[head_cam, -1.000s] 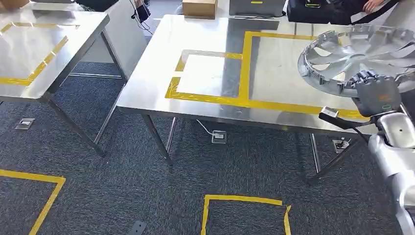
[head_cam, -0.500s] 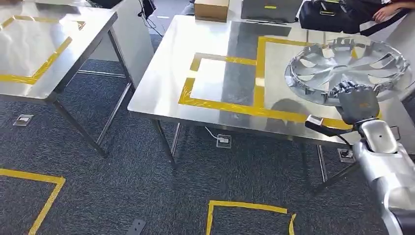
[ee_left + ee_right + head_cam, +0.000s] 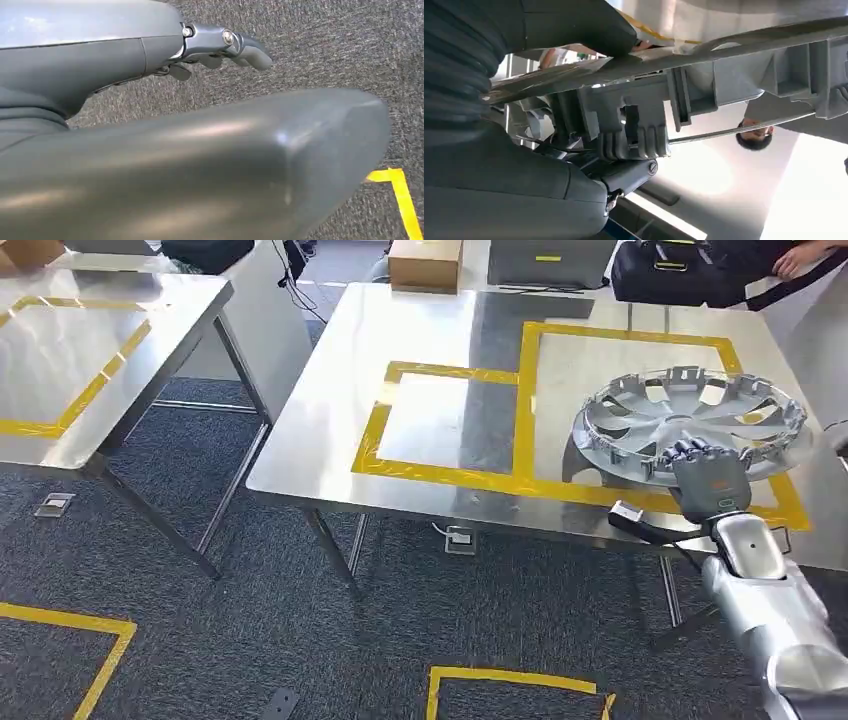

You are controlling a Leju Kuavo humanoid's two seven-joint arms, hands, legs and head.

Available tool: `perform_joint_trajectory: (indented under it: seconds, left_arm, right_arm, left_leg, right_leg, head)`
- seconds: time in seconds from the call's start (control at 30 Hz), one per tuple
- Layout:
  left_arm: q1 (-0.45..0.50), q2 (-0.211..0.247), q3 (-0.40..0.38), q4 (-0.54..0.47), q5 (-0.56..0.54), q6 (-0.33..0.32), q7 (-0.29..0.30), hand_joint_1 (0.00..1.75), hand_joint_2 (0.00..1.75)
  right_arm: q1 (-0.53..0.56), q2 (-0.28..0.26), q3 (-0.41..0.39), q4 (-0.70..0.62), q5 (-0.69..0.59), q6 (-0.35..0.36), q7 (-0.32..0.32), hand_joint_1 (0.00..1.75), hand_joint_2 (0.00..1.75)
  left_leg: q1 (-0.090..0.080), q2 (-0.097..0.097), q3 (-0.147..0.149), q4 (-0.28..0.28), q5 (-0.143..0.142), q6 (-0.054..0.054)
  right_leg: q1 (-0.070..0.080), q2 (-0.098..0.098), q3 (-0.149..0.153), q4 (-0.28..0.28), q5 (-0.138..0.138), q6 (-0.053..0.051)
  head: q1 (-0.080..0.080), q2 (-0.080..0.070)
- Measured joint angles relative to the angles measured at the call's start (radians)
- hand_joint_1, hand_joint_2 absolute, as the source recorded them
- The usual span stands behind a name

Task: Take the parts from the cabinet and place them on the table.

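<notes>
- Wheel cover (image 3: 690,420) has come down since 1 second ago; it is still held above the table (image 3: 440,320), over the taped square.
- Right hand (image 3: 706,476) still grips its near rim; release remains.
- Left hand (image 3: 220,47) hangs over carpet, fingers loosely curled, empty.

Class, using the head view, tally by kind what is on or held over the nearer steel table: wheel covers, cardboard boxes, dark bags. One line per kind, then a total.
Wheel covers: 1, the silver wheel cover held by the right hand
Cardboard boxes: 0
Dark bags: 0
Total: 1
</notes>
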Motion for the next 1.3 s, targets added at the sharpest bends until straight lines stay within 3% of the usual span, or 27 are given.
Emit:
perform_joint_trajectory:
  seconds: [0.03,0.07,0.1,0.17,0.23,0.33,0.37,0.4,0.43,0.5,0.53,0.57,0.6,0.63,0.67,0.7,0.73,0.77,0.83,0.9,0.93,1.03,1.07,1.1,1.2,1.27,1.3]
  left_arm:
    - [0.003,0.000,0.000,0.000,0.000,0.000,0.000,0.00,0.00]
    - [0.006,0.000,0.000,0.000,0.000,0.002,0.000,0.00,0.00]
    - [0.008,0.001,0.000,0.000,0.000,0.003,0.000,0.00,0.00]
    - [0.009,0.003,0.000,0.000,0.000,0.005,-0.001,0.00,0.00]
    - [0.009,0.003,0.000,0.001,0.002,0.006,-0.001,0.00,0.00]
    - [0.011,0.004,0.000,0.001,0.005,0.007,-0.003,0.00,0.00]
    - [0.013,0.004,0.000,0.000,0.005,0.008,-0.004,0.00,0.00]
    - [0.013,0.005,0.000,0.000,0.005,0.008,-0.004,0.00,0.00]
    - [0.011,0.005,0.000,0.000,0.005,0.008,-0.004,0.00,0.00]
    - [0.013,0.005,0.000,0.000,0.005,0.008,-0.004,0.00,0.00]
    - [0.016,0.005,0.000,0.001,0.005,0.008,-0.004,0.00,0.00]
    - [0.019,0.005,0.000,0.002,0.005,0.008,-0.003,0.00,0.00]
    - [0.022,0.005,0.000,0.002,0.006,0.009,-0.004,0.00,0.00]
    - [0.023,0.005,0.000,0.002,0.006,0.010,-0.003,0.00,0.00]
    - [0.024,0.005,0.000,0.002,0.006,0.012,-0.003,0.00,0.00]
    - [0.026,0.005,0.000,0.003,0.006,0.013,-0.004,0.00,0.00]
    - [0.025,0.005,0.000,0.004,0.006,0.016,-0.003,0.00,0.00]
    - [0.024,0.005,0.000,0.004,0.006,0.018,-0.003,0.00,0.00]
    - [0.025,0.006,0.000,0.004,0.006,0.018,-0.008,0.00,0.00]
    - [0.023,0.007,0.000,0.004,0.006,0.018,-0.012,0.00,0.00]
    - [0.022,0.007,0.000,0.004,0.006,0.019,-0.013,0.00,0.00]
    - [0.029,0.008,0.000,0.005,0.006,0.019,-0.014,0.00,0.00]
    - [0.030,0.008,0.000,0.005,0.006,0.019,-0.014,0.00,0.00]
    - [0.030,0.008,0.000,0.006,0.005,0.019,-0.014,0.00,0.00]
    - [0.029,0.008,0.000,0.006,0.002,0.019,-0.014,0.00,0.00]
    - [0.027,0.008,0.000,0.006,0.002,0.019,-0.015,0.00,0.00]
    - [0.029,0.008,0.000,0.006,0.002,0.019,-0.015,0.00,0.00]
  right_arm:
    - [0.002,0.001,-0.005,0.000,0.001,0.000,0.000,1.75,1.75]
    - [0.003,0.002,-0.010,0.002,0.004,0.000,0.001,1.75,1.75]
    - [0.005,0.002,-0.018,0.005,0.006,0.000,0.003,1.75,1.75]
    - [0.006,0.002,-0.030,0.010,0.006,0.000,0.007,1.75,1.75]
    - [0.006,0.003,-0.047,0.019,0.008,0.000,0.008,1.75,1.75]
    - [0.012,0.000,-0.079,0.032,0.008,-0.001,0.007,1.75,1.75]
    - [0.017,-0.001,-0.091,0.038,0.006,0.000,0.005,1.75,1.75]
    - [0.018,0.000,-0.102,0.048,0.005,0.000,0.002,1.75,1.75]
    - [0.018,0.000,-0.114,0.061,0.004,0.002,0.002,1.75,1.75]
    - [0.023,0.000,-0.134,0.078,0.007,0.000,0.003,1.75,1.75]
    - [0.025,0.000,-0.144,0.088,0.009,-0.001,0.006,1.75,1.75]
    - [0.029,0.001,-0.152,0.099,0.010,-0.001,0.010,1.75,1.75]
    - [0.036,0.001,-0.161,0.109,0.010,0.000,0.014,1.75,1.75]
    - [0.043,0.001,-0.172,0.120,0.007,0.000,0.017,1.75,1.75]
    - [0.051,0.001,-0.183,0.132,0.002,-0.001,0.019,1.75,1.75]
    - [0.059,0.002,-0.195,0.148,-0.005,-0.002,0.024,1.75,1.75]
    - [0.062,0.002,-0.208,0.165,-0.011,-0.002,0.028,1.75,1.75]
    - [0.071,0.003,-0.220,0.174,-0.014,-0.002,0.030,1.75,1.75]
    - [0.082,0.004,-0.243,0.188,-0.021,-0.002,0.027,1.75,1.75]
    - [0.089,0.006,-0.279,0.220,-0.052,-0.002,0.023,1.75,1.75]
    - [0.092,0.007,-0.298,0.237,-0.074,-0.001,0.018,1.75,1.75]
    - [0.106,0.019,-0.347,0.274,-0.131,0.007,-0.005,1.75,1.75]
    - [0.107,0.023,-0.362,0.284,-0.142,0.012,-0.008,1.75,1.75]
    - [0.111,0.028,-0.377,0.294,-0.154,0.017,-0.007,1.75,1.75]
    - [0.117,0.035,-0.411,0.311,-0.167,0.018,-0.003,1.75,1.75]
    - [0.122,0.037,-0.426,0.318,-0.168,0.019,-0.001,1.75,1.75]
    - [0.122,0.037,-0.434,0.320,-0.169,0.019,0.000,1.75,1.75]
  left_leg:
    - [0.004,0.001,-0.035,0.040,0.006,-0.002]
    - [0.006,0.001,-0.045,0.029,0.038,-0.003]
    - [0.007,0.001,-0.031,-0.026,0.090,-0.002]
    - [0.007,0.002,0.032,-0.202,0.207,0.004]
    - [-0.002,0.001,0.070,-0.266,0.187,0.018]
    - [-0.003,0.003,0.083,-0.277,0.163,0.043]
    - [0.005,0.000,0.104,-0.289,0.162,0.050]
    - [0.002,-0.002,0.119,-0.295,0.156,0.057]
    - [0.000,-0.003,0.128,-0.298,0.150,0.064]
    - [-0.003,-0.006,0.142,-0.298,0.134,0.068]
    - [-0.005,-0.006,0.153,-0.298,0.124,0.069]
    - [-0.007,-0.006,0.166,-0.298,0.112,0.070]
    - [-0.007,-0.007,0.181,-0.298,0.101,0.068]
    - [-0.007,-0.008,0.199,-0.297,0.088,0.065]
    - [-0.007,-0.008,0.216,-0.296,0.073,0.061]
    - [-0.008,-0.007,0.215,-0.294,0.060,0.057]
    - [-0.011,-0.010,0.230,-0.283,0.051,0.051]
    - [-0.013,-0.012,0.228,-0.286,0.044,0.044]
    - [-0.012,-0.011,0.239,-0.286,0.042,0.035]
    - [-0.012,-0.005,0.217,-0.235,0.044,0.025]
    - [-0.010,-0.002,0.185,-0.177,0.033,0.019]
    - [0.001,0.001,0.066,0.000,-0.055,0.005]
    - [0.002,0.001,0.049,0.007,-0.050,0.003]
    - [0.004,0.002,0.053,-0.028,-0.015,0.003]
    - [0.009,0.002,0.136,-0.263,0.139,0.001]
    - [0.002,0.003,0.134,-0.268,0.078,0.017]
    - [0.003,0.003,0.141,-0.275,0.115,0.023]
  right_leg:
    - [-0.001,0.001,0.010,0.000,-0.008,0.002]
    - [-0.002,0.003,0.023,0.000,-0.018,0.004]
    - [-0.003,0.003,0.038,0.000,-0.029,0.008]
    - [-0.007,0.003,0.069,0.000,-0.051,0.016]
    - [-0.001,0.004,0.075,-0.004,-0.067,0.033]
    - [-0.004,0.003,0.091,-0.006,-0.050,0.055]
    - [-0.008,0.001,0.084,0.010,-0.053,0.058]
    - [-0.008,-0.001,0.072,0.049,-0.048,0.056]
    - [-0.007,-0.001,0.030,0.113,-0.055,0.055]
    - [0.001,0.000,-0.072,0.240,-0.115,0.055]
    - [0.003,0.000,-0.109,0.272,-0.138,0.055]
    - [0.004,0.000,-0.126,0.264,-0.136,0.056]
    - [0.006,0.000,-0.126,0.227,-0.114,0.054]
    - [0.007,0.000,-0.113,0.160,-0.068,0.051]
    - [0.007,-0.002,-0.091,0.072,0.007,0.047]
    - [0.007,-0.008,-0.079,0.001,0.091,0.045]
    - [0.015,-0.011,-0.083,-0.009,0.073,0.038]
    - [0.020,-0.007,-0.074,-0.005,0.078,0.030]
    - [0.018,-0.005,-0.072,-0.005,0.071,0.017]
    - [0.010,-0.003,-0.049,-0.011,0.063,0.001]
    - [0.010,-0.004,-0.042,-0.012,0.056,-0.005]
    - [0.011,-0.003,-0.016,-0.012,0.034,-0.006]
    - [0.011,-0.001,-0.005,-0.012,0.027,-0.004]
    - [0.011,0.000,0.007,-0.012,0.019,-0.002]
    - [0.008,-0.001,0.035,-0.011,0.001,0.010]
    - [0.012,0.001,0.034,-0.011,-0.004,0.022]
    - [0.016,0.001,0.034,-0.012,-0.007,0.029]
  head:
    - [0.000,0.000]
    - [-0.001,0.000]
    - [-0.001,0.000]
    - [-0.002,0.000]
    - [-0.006,0.000]
    - [-0.006,0.000]
    - [-0.004,0.000]
    - [0.000,0.000]
    - [0.003,0.000]
    - [0.010,0.000]
    - [0.010,0.000]
    - [0.011,0.000]
    - [0.012,0.000]
    - [0.013,0.000]
    - [0.014,0.000]
    - [0.014,0.000]
    - [0.011,0.000]
    - [0.012,0.000]
    - [0.012,0.000]
    - [0.010,0.000]
    - [0.005,0.000]
    - [0.003,0.000]
    - [0.002,0.000]
    - [0.001,0.000]
    - [0.001,0.000]
    - [-0.001,0.000]
    - [-0.001,0.000]
